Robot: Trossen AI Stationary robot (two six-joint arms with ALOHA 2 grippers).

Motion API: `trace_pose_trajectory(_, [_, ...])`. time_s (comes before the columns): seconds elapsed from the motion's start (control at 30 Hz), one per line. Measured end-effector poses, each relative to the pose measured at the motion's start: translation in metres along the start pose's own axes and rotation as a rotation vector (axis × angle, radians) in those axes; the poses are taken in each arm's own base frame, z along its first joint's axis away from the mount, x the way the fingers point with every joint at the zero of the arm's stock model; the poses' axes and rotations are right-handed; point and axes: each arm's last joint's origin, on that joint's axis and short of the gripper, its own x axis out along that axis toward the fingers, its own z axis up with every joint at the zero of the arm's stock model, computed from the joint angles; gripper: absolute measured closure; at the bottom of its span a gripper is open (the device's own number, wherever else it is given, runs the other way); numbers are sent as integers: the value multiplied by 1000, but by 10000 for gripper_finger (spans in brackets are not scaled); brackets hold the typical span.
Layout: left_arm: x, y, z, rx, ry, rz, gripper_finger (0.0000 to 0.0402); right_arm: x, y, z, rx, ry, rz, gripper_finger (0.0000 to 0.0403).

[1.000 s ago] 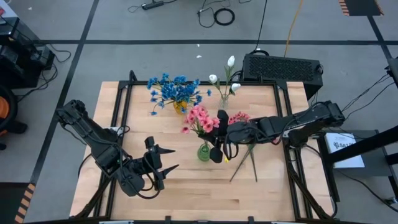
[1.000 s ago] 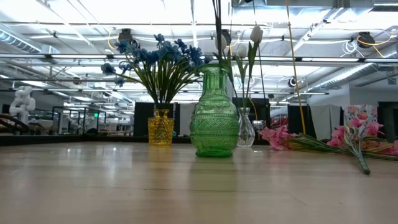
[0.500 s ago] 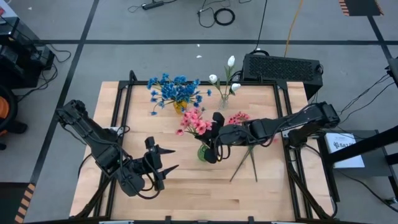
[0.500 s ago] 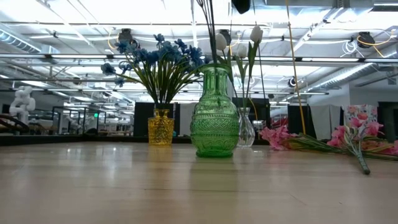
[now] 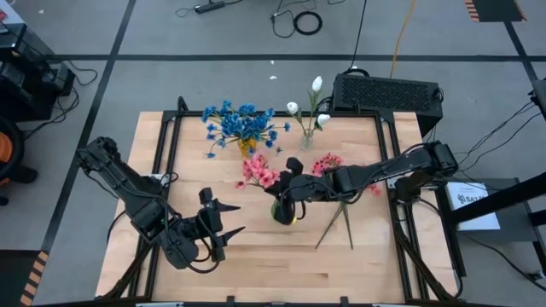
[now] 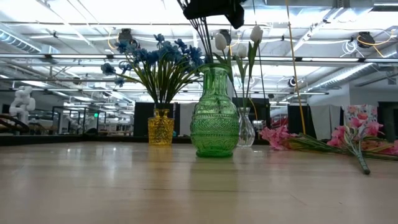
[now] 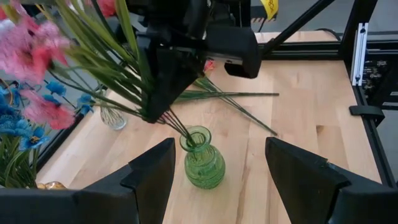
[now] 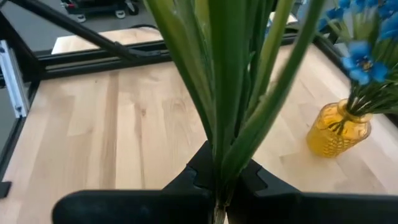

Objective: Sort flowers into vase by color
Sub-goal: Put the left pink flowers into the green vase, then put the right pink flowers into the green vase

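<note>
Right gripper (image 7: 163, 109) is clamped tight on a bunch of pink-bloomed artificial sprigs with long green stems (image 5: 258, 173), holding them right over the green embossed glass vase (image 6: 214, 115) near the middle of the wooden table (image 5: 358, 247). From the left wrist view the stem ends are poking into the vase mouth; how deep they go I can't really tell, the glass is too patterned. Blooms lean off toward the far left corner.

More pink sprigs (image 5: 337, 192) are lying flat on the table toward the right edge, loose. Blue clustered blooms (image 5: 239, 122) sit in a small yellow glass vase (image 6: 160, 127) by the far edge, and the white tulip-like buds (image 5: 307, 107) stand in a small clear glass vase (image 6: 245, 133) next to it, also at the far edge.

Left gripper (image 5: 223, 219) just hangs near the front left of the table, fingers spread apart, nothing in them.
</note>
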Motion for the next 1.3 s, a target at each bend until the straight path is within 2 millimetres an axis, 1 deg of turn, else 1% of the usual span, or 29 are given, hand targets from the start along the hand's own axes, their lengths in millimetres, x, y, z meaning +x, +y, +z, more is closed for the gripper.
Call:
trace_pose_trajectory(0.2, [0, 0, 0, 0, 0, 0, 146, 0, 1, -1, 9, 20, 43, 395])
trace_pose_trajectory(0.3, [0, 0, 0, 0, 0, 0, 146, 0, 1, -1, 14, 20, 43, 384])
trace_pose_trajectory(0.4, [0, 0, 0, 0, 0, 0, 146, 0, 1, -1, 26, 20, 43, 362])
trace_pose_trajectory(0.67, [0, 0, 0, -1, 7, -12, 146, 0, 1, -1, 36, 17, 40, 280])
trace_pose_trajectory(0.8, [0, -1, 0, -1, 14, -26, 146, -2, 1, 1, 43, 7, 43, 249])
trace_pose_trajectory(1.1, [0, -1, -1, -1, 24, -45, 146, -36, -7, 15, 52, -20, 58, 199])
trace_pose_trajectory(1.17, [0, -1, -1, -1, 27, -49, 146, -48, -8, 16, 60, -13, 62, 187])
trace_pose_trajectory(1.3, [0, -2, -1, -1, 33, -61, 146, -77, -13, 17, 63, 22, 65, 170])
